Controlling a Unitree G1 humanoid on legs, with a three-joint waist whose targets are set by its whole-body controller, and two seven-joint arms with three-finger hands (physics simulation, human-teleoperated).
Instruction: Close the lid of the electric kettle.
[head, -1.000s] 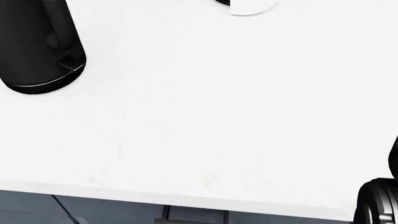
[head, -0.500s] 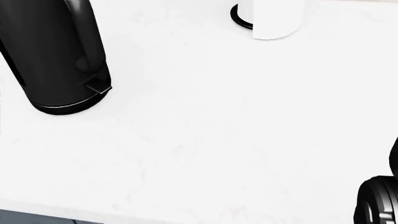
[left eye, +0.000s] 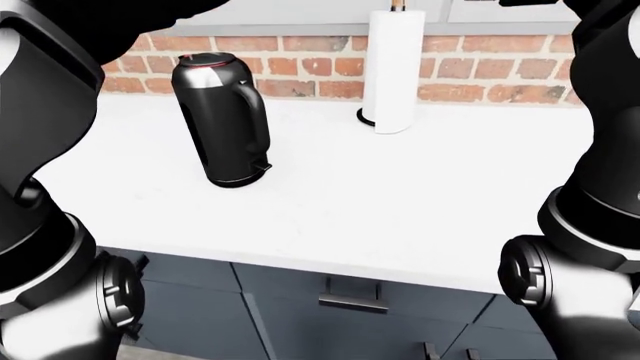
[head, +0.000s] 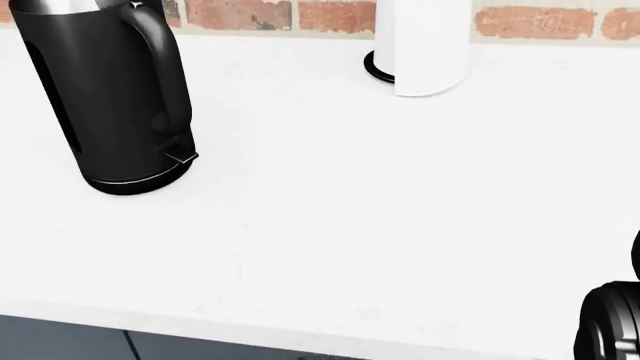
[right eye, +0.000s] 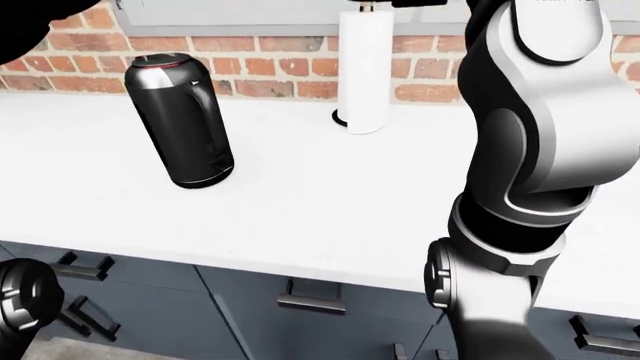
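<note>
White stone-look countertop (left eye: 400, 202) fills most of what is seen, faintly veined and bounded at the top of the eye views by a red brick wall (left eye: 480, 71) with pale mortar. Below the counter's near edge, dark blue-grey cabinet fronts (right eye: 250, 315) are seen, fitted with dark bar handles (left eye: 352, 301). A pale strip, possibly the underside of wall cupboards, is seen above the brick.

The black electric kettle (left eye: 220, 120) is stood upright on the counter towards the left of each view, well apart from the wall, with its handle (head: 165, 71) turned to the view's right. Its lid (right eye: 158, 61) is seen as a dark disc ringed in red lying flat across the top, and appears to be down. A white paper towel roll (left eye: 392, 67) on a black round base (head: 378, 67) is stood to the kettle's right, close to the brick.

The left arm (left eye: 40, 172) is seen as a large black mass at the left edge of the left-eye view, and the right arm (right eye: 530, 150), grey and black, is raised at the right of the right-eye view. Both hands are out of the pictures, so how far either is open, and whether anything is held, cannot be told
</note>
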